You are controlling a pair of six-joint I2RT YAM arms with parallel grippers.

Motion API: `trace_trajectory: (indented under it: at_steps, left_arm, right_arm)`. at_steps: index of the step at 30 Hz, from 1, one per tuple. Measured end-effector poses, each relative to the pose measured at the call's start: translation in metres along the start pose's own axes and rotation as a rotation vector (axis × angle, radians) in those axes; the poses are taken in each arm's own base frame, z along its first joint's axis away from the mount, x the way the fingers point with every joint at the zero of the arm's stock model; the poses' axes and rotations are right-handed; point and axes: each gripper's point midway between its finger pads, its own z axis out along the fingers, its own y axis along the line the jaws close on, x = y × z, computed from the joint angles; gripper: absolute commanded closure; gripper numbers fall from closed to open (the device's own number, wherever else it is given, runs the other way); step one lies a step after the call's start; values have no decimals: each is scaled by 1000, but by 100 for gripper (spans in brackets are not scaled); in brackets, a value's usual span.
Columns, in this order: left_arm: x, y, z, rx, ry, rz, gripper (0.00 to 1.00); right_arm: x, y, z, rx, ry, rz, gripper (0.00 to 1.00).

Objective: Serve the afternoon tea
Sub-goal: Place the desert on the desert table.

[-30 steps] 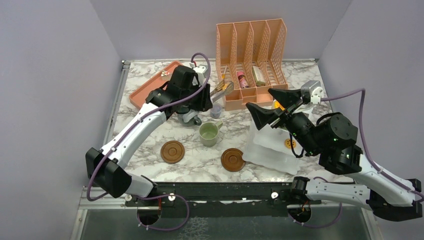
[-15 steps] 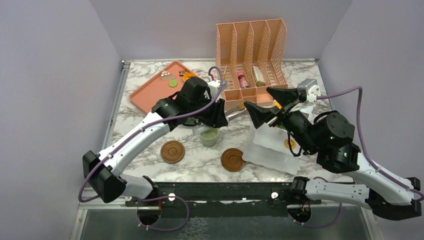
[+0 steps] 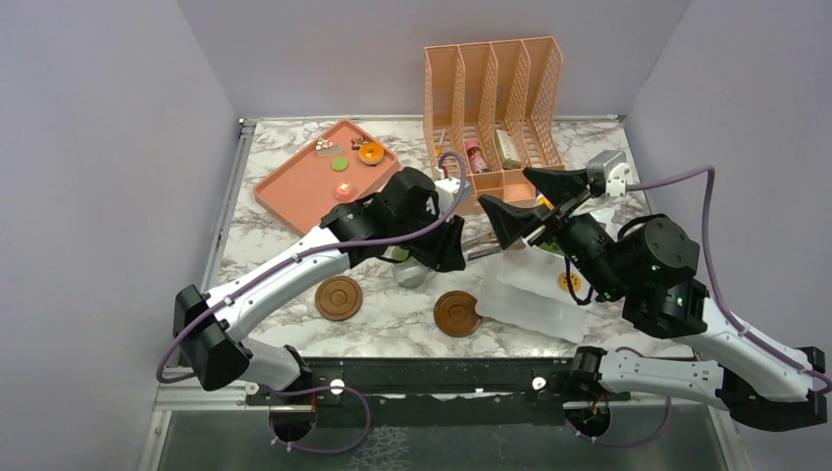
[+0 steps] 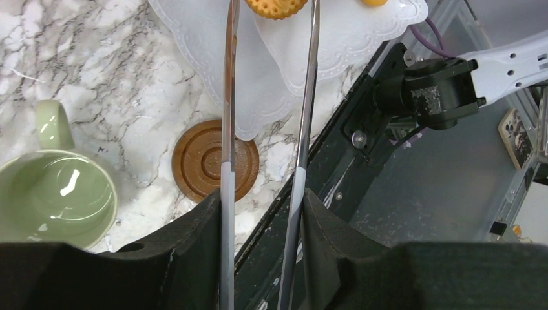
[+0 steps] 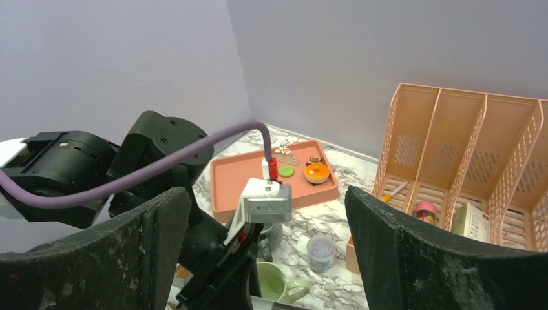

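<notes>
Left gripper (image 4: 263, 223) has swung right, tongs (image 4: 227, 129) over white plate (image 4: 194, 39)

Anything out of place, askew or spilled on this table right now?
Nothing spilled or broken. One oddity: the green mug stands on the bare table while the coaster beside it is empty, and the white plate touches or overlaps that coaster's rim. The left gripper holds tongs over the plate.

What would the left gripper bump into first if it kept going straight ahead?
Probably the yellow cookie on the white plate: the tongs in the left gripper point right at it, though height is unclear.
</notes>
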Motion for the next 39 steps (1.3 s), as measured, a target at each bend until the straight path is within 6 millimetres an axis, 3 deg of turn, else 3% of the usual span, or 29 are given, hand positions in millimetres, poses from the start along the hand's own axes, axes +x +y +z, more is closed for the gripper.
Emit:
trace_trajectory:
  at_steps: [8,25,39]
  left_arm:
    - [12,-14,21,28,58,24,64]
    - [15,-40,35,75,89,64,60]
    - [15,-42,41,77,96,70,50]
  right_arm:
    - [1,3,1,-11,2,9,5]
    - [-5,2,-4,-18,-16,25,5]
    - [-5,2,-4,-19,-16,25,5]
